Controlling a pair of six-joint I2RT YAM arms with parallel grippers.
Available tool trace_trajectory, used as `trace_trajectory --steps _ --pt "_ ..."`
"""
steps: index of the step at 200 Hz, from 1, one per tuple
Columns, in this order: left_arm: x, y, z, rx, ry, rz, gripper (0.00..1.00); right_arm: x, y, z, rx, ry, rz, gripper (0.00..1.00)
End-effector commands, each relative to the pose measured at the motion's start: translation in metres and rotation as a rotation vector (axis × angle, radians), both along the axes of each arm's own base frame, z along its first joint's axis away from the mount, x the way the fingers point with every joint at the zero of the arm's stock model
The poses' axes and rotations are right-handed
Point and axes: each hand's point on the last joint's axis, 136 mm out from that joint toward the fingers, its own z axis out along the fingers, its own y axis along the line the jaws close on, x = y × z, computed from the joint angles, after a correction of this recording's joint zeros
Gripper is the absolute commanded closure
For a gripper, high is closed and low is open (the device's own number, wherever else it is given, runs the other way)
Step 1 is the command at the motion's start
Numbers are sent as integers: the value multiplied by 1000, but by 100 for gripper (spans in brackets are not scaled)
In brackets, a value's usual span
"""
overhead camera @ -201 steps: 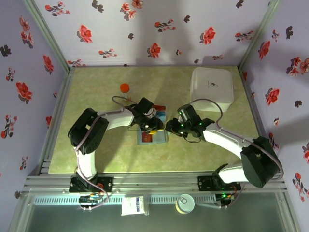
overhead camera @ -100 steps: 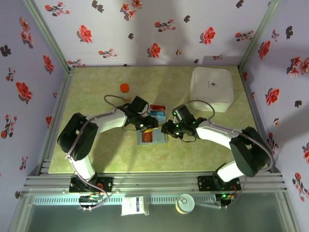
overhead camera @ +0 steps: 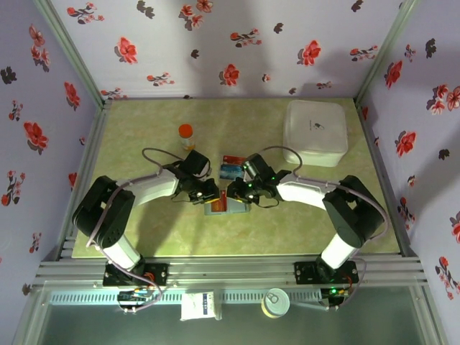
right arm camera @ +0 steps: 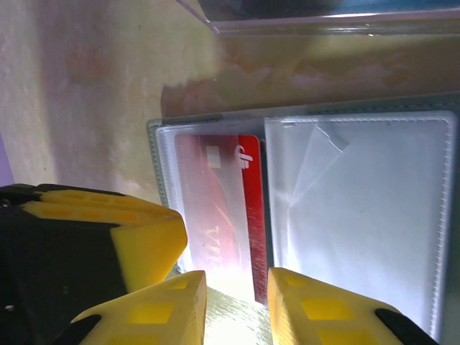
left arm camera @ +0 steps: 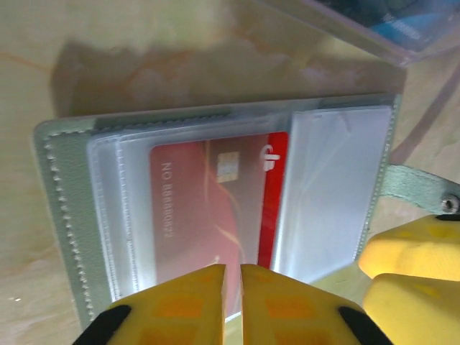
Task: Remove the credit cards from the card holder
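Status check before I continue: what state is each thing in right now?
holder, open, lying flat
red card, inside clear sleeve
loose cards, out of holder, lying flat
left gripper, nearly shut at holder's near edge
right gripper, jaws slightly apart at holder's edge; grip unclear
bottle, upright
box, closed

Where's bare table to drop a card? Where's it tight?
Free: far strip between orange bottle and white box; near strip in front of card holder. Crowded: centre, both arms meeting over it, loose credit cards behind.
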Motion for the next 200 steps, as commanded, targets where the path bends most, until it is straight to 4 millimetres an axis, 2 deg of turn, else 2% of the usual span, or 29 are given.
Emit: trace_trajectory --steps 1,115,200 --pt "-6 14 -5 54 2 -13 92 2 14 5 21 3 25 72" --pt "-7 28 -17 111 9 -29 100 2 29 -10 -6 45 52 73" --pt "-9 34 -26 142 20 -36 100 2 34 -21 -12 69 65 76"
